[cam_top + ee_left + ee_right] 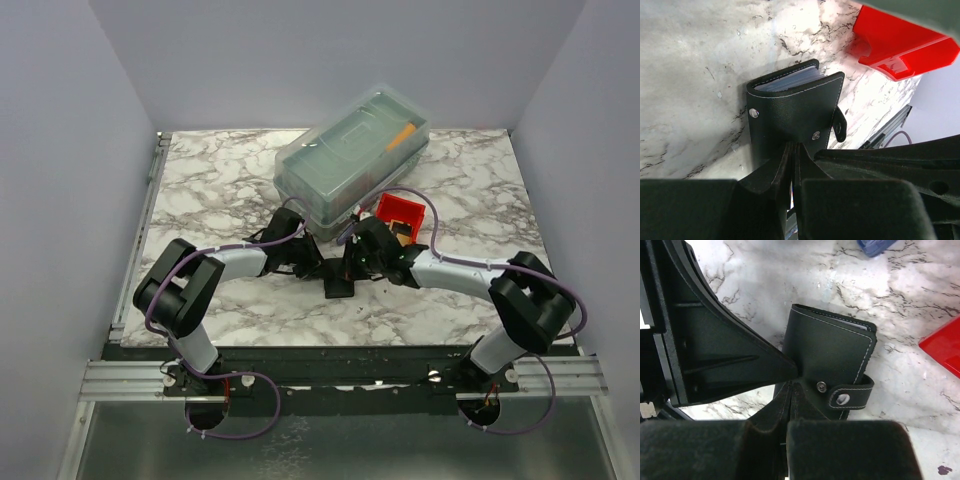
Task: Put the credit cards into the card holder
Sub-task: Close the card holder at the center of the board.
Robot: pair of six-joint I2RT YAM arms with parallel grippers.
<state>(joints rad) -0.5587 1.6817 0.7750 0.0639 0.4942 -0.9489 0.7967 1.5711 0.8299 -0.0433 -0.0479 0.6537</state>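
Both hands meet at the card holder, mid-worktop, between the two arms.

From my left hand the holder lies straight ahead, its long axis running away from the fingertips, which are clamped on its near edge by the snap. Pale card or sleeve edges show at its far, open end. My right hand comes in from the other side onto that same edge. Its fingers are together, but I cannot tell whether they nip the cover or only touch it. The strap sits just right of them. Neither arm is nearer. I judge the next move turns on the open end facing away from both hands, towards the red bin.
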